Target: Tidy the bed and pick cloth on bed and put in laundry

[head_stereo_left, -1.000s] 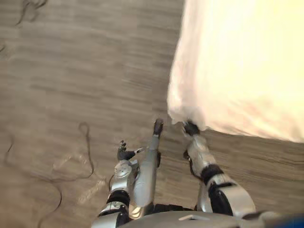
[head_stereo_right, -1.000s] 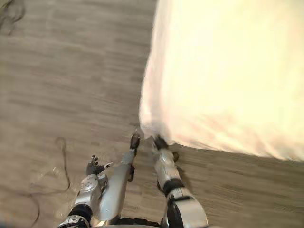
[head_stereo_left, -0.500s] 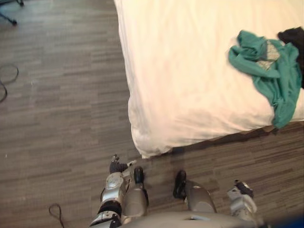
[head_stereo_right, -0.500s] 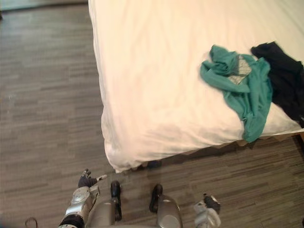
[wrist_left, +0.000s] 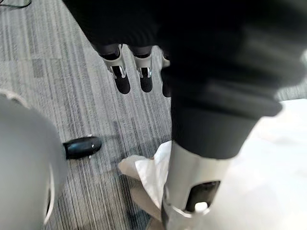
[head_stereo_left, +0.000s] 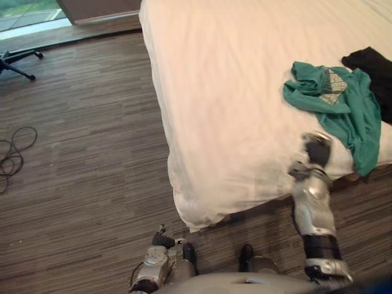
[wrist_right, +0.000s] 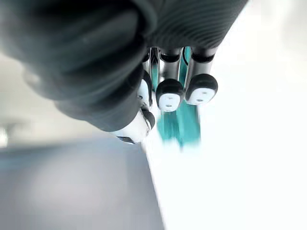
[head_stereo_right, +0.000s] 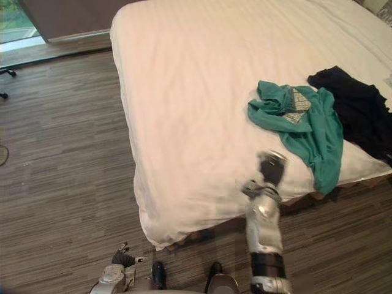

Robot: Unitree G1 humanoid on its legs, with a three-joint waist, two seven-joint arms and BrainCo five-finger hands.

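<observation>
A crumpled teal cloth (head_stereo_left: 334, 104) lies on the white bed (head_stereo_left: 226, 92) near its right front edge. A black cloth (head_stereo_right: 355, 104) lies just beyond it on the right. My right hand (head_stereo_left: 317, 150) is raised over the bed's front edge, a short way in front of the teal cloth and apart from it. Its fingers (wrist_right: 170, 93) are curled closed and hold nothing, with the teal cloth (wrist_right: 180, 127) showing past them. My left hand (head_stereo_left: 160, 242) hangs low over the floor by the bed's near corner, its fingers (wrist_left: 122, 76) straight and empty.
The sheet's corner (head_stereo_left: 196, 214) droops to the wood floor just ahead of me. A loose cable (head_stereo_left: 12, 153) coils on the floor far left, and a black stand's legs (head_stereo_left: 18, 61) sit at the top left by a window.
The camera has swung up and right, bringing more of the bed into view. My right arm has risen from beside my legs to over the bed's front edge. The left hand stays low.
</observation>
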